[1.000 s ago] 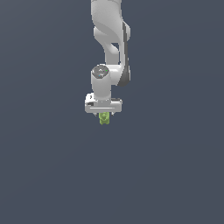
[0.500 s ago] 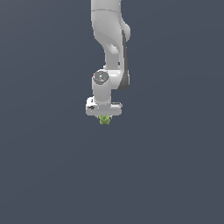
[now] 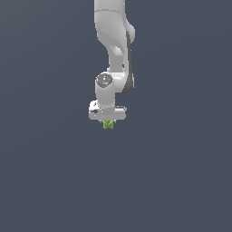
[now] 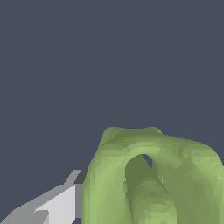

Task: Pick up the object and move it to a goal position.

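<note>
- A flat, dark slate-grey background fills both views; no edge, horizon or separate bench surface can be made out.
- In the exterior view, a white robot arm (image 3: 113, 41) is seen entering from the top centre of the frame and hanging straight down to just above the middle.
- At the arm's lower end a short white horizontal bar is shown, and the tool (image 3: 108, 123) sits directly beneath it, just left of the frame's centre.
- A tiny lime-green, lumpy object (image 3: 108, 124) is seen pressed up under the bar, held in the tool's grasp, with plain grey background on all sides below it.
- The tool's fingers are too small to be told apart in the exterior view.
- In the wrist view, the object (image 4: 153, 179) is shown very close, filling the lower right of the frame as rounded green folds around a dark hollow.
- A pale grey finger (image 4: 57, 204) is seen touching the object's side at the lower left of the frame.
</note>
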Action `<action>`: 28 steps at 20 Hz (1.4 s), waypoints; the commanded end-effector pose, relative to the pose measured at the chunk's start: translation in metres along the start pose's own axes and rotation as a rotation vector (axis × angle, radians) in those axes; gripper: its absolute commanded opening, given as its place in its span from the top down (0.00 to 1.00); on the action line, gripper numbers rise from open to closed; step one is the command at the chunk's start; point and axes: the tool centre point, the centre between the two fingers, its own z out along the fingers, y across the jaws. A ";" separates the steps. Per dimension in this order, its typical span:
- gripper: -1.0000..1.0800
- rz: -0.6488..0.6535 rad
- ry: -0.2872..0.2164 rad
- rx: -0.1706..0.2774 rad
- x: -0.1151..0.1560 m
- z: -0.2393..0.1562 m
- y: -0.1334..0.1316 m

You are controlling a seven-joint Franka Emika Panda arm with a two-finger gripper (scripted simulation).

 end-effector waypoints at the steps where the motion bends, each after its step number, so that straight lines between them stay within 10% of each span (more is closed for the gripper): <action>1: 1.00 0.000 -0.001 0.000 0.000 0.000 0.000; 12: 1.00 0.000 -0.001 0.000 -0.008 -0.029 -0.039; 28: 1.00 -0.001 -0.001 -0.002 -0.031 -0.129 -0.171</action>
